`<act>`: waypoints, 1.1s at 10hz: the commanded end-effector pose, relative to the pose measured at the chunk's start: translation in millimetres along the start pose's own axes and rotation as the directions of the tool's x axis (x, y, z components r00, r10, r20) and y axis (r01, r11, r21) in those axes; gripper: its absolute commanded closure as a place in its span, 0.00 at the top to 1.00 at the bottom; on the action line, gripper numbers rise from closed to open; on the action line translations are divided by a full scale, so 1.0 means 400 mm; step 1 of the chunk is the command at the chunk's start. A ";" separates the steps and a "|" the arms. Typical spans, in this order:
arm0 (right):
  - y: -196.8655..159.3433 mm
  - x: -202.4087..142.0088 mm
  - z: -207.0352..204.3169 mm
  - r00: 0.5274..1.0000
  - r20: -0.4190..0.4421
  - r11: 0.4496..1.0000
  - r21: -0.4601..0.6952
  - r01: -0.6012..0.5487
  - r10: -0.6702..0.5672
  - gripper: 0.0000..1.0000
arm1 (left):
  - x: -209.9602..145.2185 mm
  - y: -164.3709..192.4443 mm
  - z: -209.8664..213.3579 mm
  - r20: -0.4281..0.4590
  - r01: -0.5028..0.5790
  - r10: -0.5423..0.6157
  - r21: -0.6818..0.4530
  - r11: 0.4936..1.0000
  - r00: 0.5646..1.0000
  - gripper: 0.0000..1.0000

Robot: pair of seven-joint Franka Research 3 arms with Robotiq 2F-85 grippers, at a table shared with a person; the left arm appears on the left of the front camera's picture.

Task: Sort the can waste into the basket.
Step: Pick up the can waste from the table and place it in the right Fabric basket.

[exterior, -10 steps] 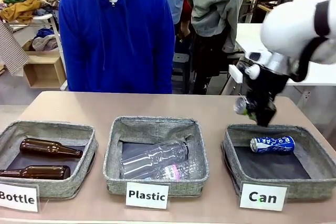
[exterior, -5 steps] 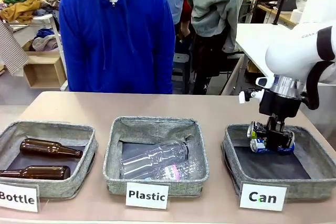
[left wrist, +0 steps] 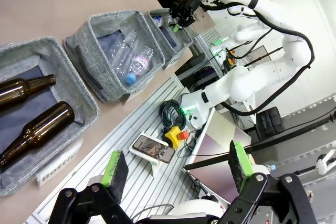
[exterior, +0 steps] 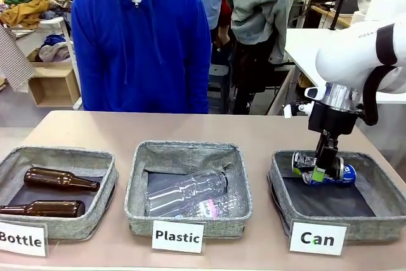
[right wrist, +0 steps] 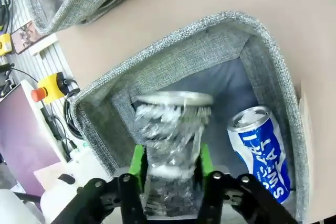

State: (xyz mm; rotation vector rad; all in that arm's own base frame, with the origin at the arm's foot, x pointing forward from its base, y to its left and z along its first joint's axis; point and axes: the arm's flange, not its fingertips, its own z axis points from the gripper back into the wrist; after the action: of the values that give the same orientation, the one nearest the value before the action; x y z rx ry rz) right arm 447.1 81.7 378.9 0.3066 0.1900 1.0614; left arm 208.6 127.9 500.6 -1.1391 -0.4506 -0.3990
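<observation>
The grey fabric basket (exterior: 375, 224) stands at the table's right behind a white card reading "Can" (exterior: 317, 238). Inside it lies the blue and white can (exterior: 341, 174) on its side. My right gripper (exterior: 320, 171) reaches down into the basket just left of that can, shut on the dark dented can (exterior: 299, 160), whose silver top points left. In the right wrist view the green pads clamp the crumpled can (right wrist: 169, 127) above the dark liner, with the blue and white can (right wrist: 261, 151) beside it and the basket wall (right wrist: 173, 61) behind. My left gripper (left wrist: 177, 166) hangs open off the table.
A middle bin (exterior: 138, 211) carded "Plastic" holds clear bottles (exterior: 187, 191). A left bin (exterior: 95, 211) carded "Bottle" holds two brown bottles (exterior: 60, 179). A person in a blue hoodie (exterior: 139, 42) stands at the far edge. Bare tabletop lies behind the bins.
My right gripper has come down with the dented can from above the basket's far left rim into the basket, next to the blue and white can. Nothing else has moved.
</observation>
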 end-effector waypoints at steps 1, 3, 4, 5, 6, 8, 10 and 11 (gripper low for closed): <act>-0.009 0.006 0.010 0.999 -0.010 0.999 0.021 0.039 -0.039 0.92 | 0.002 -0.007 -0.008 0.012 -0.009 0.009 -0.016 1.000 1.000 1.00; -0.026 0.003 0.007 0.997 0.019 0.997 0.037 0.069 -0.069 1.00 | 0.002 -0.007 -0.008 0.012 -0.009 0.009 -0.016 1.000 1.000 1.00; -0.031 0.000 0.009 0.995 0.054 0.996 0.042 0.083 -0.086 1.00 | 0.002 -0.007 -0.008 0.012 -0.009 0.009 -0.016 1.000 1.000 1.00; -0.037 0.000 0.025 0.968 0.205 0.989 0.040 0.141 -0.146 1.00 | 0.002 -0.007 -0.008 0.012 -0.009 0.009 -0.016 1.000 1.000 1.00; -0.053 -0.004 0.071 0.789 0.572 0.962 0.001 0.273 -0.224 1.00 | 0.002 -0.007 -0.008 0.012 -0.009 0.009 -0.016 1.000 1.000 1.00; -0.083 -0.079 0.134 0.351 0.925 0.988 0.158 -0.001 -0.147 1.00 | 0.002 -0.007 -0.008 0.012 -0.009 0.009 -0.016 1.000 1.000 1.00; -0.116 -0.110 0.145 0.146 0.958 0.962 0.262 -0.080 -0.248 1.00 | 0.002 -0.007 -0.008 0.012 -0.009 0.009 -0.016 1.000 1.000 1.00; -0.124 -0.123 0.142 0.122 0.964 0.958 0.253 -0.138 -0.237 1.00 | 0.002 -0.007 -0.008 0.012 -0.009 0.009 -0.016 1.000 1.000 1.00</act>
State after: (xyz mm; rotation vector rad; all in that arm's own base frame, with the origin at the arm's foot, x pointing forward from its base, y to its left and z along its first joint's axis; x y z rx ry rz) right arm 488.9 2.2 436.1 0.9624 -0.5736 0.4968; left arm 208.7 127.8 500.5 -1.1395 -0.4499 -0.3995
